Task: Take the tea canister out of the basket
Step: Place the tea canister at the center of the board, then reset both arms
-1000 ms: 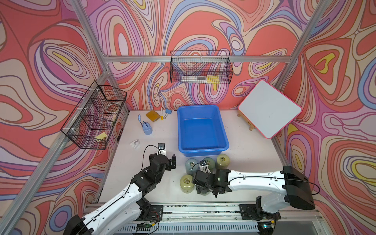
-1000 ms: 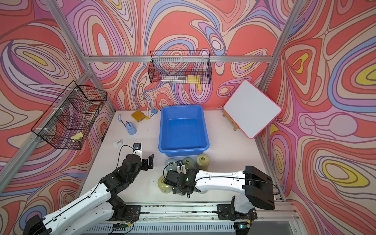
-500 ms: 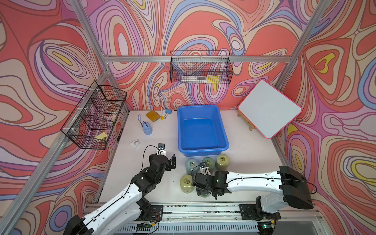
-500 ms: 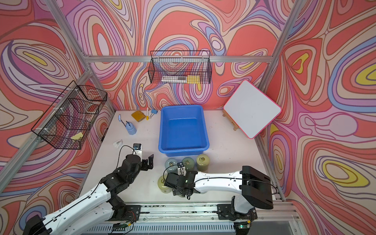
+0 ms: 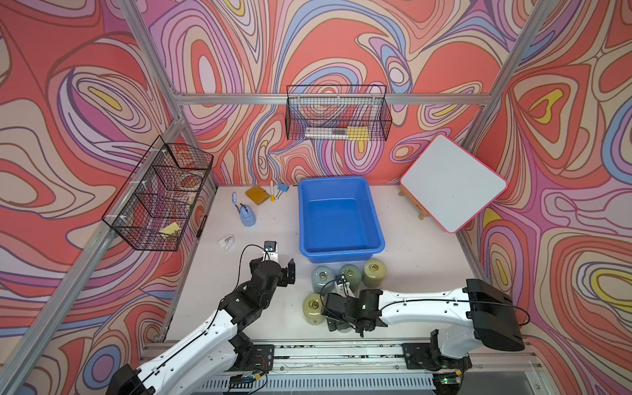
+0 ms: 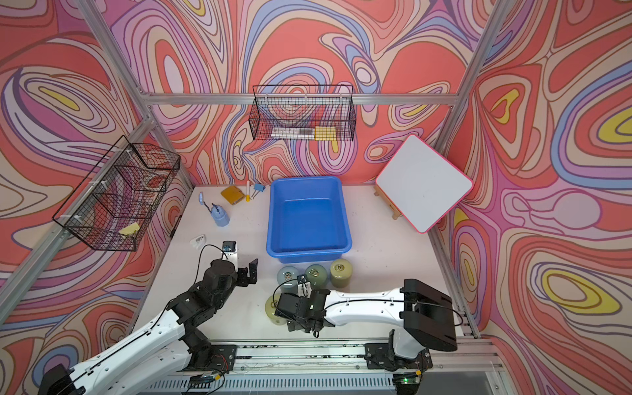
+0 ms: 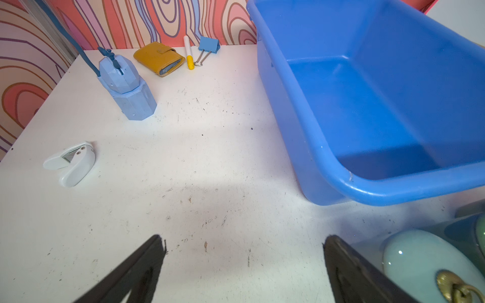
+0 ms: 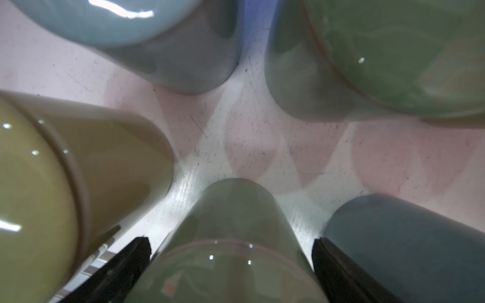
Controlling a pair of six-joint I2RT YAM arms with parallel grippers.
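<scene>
Right gripper (image 8: 231, 240) has just widened a little from mostly open to jaws spread wide. They now flank the green tea canister (image 8: 228, 217) with a slim gap at each side, so it stands free on the worktop (image 5: 427, 266), outside the basket (image 5: 342, 251) and off its robot-side wall, among the other canisters (image 5: 374, 272). Since the basket's floor is bare in both top views, I judge the removal done, with only a clean retreat left; the left gripper (image 7: 244, 241), wide and empty, hovers off that same wall's left corner.
</scene>
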